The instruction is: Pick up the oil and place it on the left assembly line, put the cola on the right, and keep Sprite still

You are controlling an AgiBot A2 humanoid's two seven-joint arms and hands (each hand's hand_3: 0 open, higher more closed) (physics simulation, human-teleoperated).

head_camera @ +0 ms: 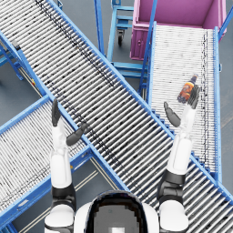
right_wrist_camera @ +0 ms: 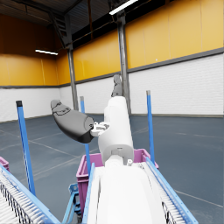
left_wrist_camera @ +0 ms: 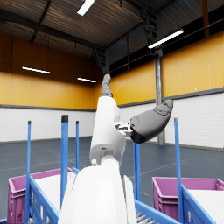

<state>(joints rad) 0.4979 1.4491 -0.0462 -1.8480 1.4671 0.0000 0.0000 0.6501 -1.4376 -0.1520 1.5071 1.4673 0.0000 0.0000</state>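
The cola bottle (head_camera: 187, 89), dark with an orange-red label, is on the rollers of the right assembly line (head_camera: 168, 59), about halfway along it. My right hand (head_camera: 183, 110) is just below the bottle, fingers stretched up beside it and thumb spread wide; it grips nothing. In the right wrist view that hand (right_wrist_camera: 105, 122) is likewise empty with its thumb out. My left hand (head_camera: 60, 126) hovers open over the inner edge of the left assembly line (head_camera: 22, 145); the left wrist view shows the same hand (left_wrist_camera: 131, 126) empty. Neither the oil nor the Sprite is in view.
A wide central conveyor (head_camera: 91, 82) runs diagonally between my arms. A pink bin (head_camera: 141, 41) stands at the far end of the right line. Blue frame posts (head_camera: 99, 22) rise behind the conveyors. The wrist views show more pink bins (left_wrist_camera: 168, 192) and the warehouse walls.
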